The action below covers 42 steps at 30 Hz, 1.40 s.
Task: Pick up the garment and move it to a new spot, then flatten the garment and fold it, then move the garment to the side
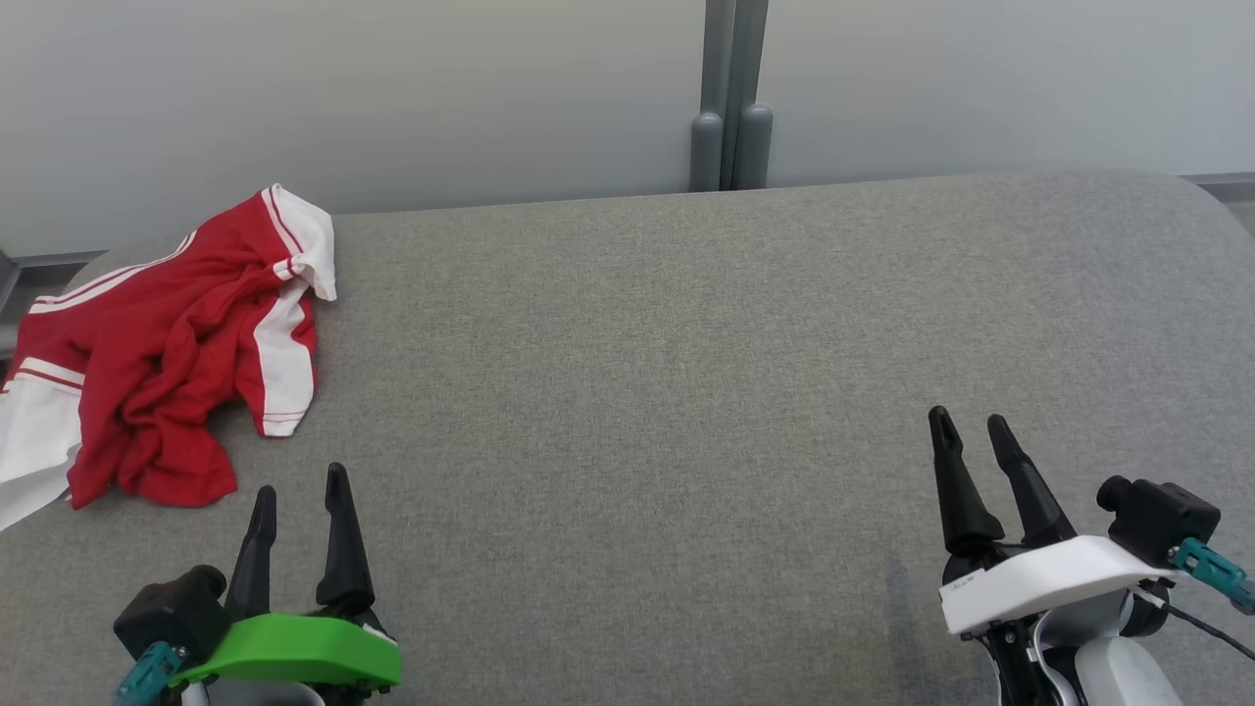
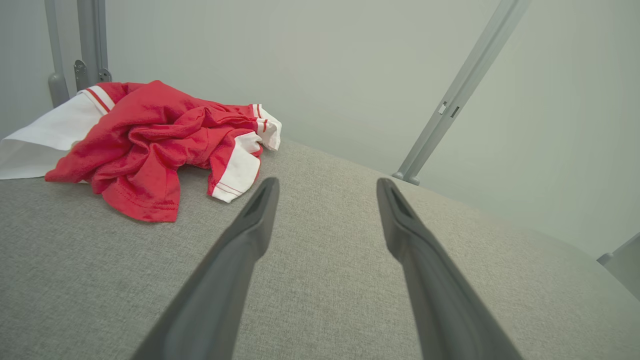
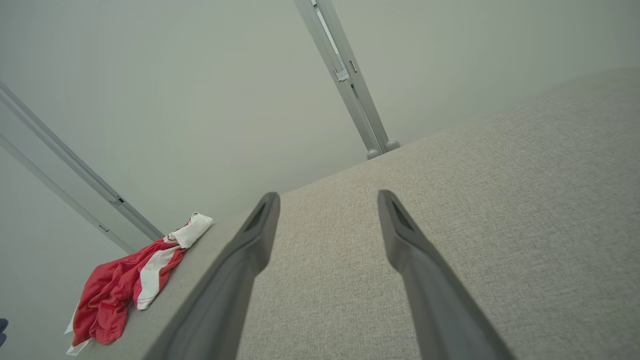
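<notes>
Far to your left, the garment [image 1: 167, 373] lies crumpled at the edge of the surface [image 1: 637, 392], untouched. Your left end effector [image 1: 299, 480] sits near it, fingers spread and empty. Your right end effector [image 1: 969, 417], also spread and empty, is well apart. Pickup, flattening, folding and the move aside all remain.

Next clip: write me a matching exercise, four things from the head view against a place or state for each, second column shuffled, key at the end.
1. garment
2. left claw
3. right claw
4. grey post

A. open, white housing, lower right
B. crumpled, red and white, far left
C. upright behind the padded surface
D. open, green housing, lower left

Pairs: 1-B, 2-D, 3-A, 4-C
</notes>
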Available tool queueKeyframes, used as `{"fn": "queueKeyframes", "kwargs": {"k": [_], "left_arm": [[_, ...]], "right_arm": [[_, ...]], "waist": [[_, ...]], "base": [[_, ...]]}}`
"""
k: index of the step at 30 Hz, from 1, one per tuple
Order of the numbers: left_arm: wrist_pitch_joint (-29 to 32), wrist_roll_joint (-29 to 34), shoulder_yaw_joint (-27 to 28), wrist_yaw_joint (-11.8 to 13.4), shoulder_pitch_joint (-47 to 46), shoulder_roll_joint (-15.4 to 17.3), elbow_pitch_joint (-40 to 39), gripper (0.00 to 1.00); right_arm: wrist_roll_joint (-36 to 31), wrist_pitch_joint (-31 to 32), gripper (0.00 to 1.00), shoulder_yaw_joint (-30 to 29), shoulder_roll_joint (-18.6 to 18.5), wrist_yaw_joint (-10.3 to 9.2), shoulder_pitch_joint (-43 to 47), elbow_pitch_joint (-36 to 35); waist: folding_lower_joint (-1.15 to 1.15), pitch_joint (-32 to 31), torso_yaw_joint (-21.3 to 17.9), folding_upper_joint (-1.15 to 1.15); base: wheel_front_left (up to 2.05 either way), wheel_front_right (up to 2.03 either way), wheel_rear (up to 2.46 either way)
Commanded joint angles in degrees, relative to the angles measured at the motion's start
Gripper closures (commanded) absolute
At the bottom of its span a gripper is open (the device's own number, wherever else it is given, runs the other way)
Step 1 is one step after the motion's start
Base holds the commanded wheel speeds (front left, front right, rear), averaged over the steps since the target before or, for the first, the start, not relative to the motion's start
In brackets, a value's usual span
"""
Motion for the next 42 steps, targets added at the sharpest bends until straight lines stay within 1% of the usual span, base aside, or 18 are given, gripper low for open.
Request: {"fn": "queueKeyframes", "kwargs": {"k": [1,14,32,36,42], "left_arm": [[-0.5,1.8,-0.1,0.2,0.3,0.4,-0.6,0.0],[-2.0,9.2,-0.6,1.4,1.6,0.8,-0.6,0.0],[-3.7,16.0,-0.1,1.7,3.0,0.1,-1.1,0.0],[-4.1,17.0,0.0,1.3,3.1,-0.1,-1.3,0.0],[-4.6,18.9,0.1,1.3,3.8,-0.5,-1.8,0.0]], "right_arm": [[-1.8,-0.7,0.0,0.4,-0.4,0.04,-0.1,-0.7],[-9.5,-2.9,0.0,2.0,-0.4,0.04,0.4,0.5],[-17.9,-5.6,0.0,3.9,-0.5,0.04,0.4,1.0],[-19.6,-6.1,0.0,4.2,-0.5,0.05,0.3,1.0],[-21.9,-6.9,0.0,4.4,-0.6,0.05,0.6,0.6]], "waist": [[0.0,0.0,0.0,0.0],[0.0,-0.3,0.2,0.0],[0.0,-0.6,0.4,0.0],[0.0,-0.6,0.4,0.0],[0.0,-0.6,0.4,0.0]], "base": [[0.0,0.0,0.0],[0.0,0.0,0.0],[0.0,0.0,0.0],[0.0,0.0,0.0],[0.0,0.0,0.0]]}}
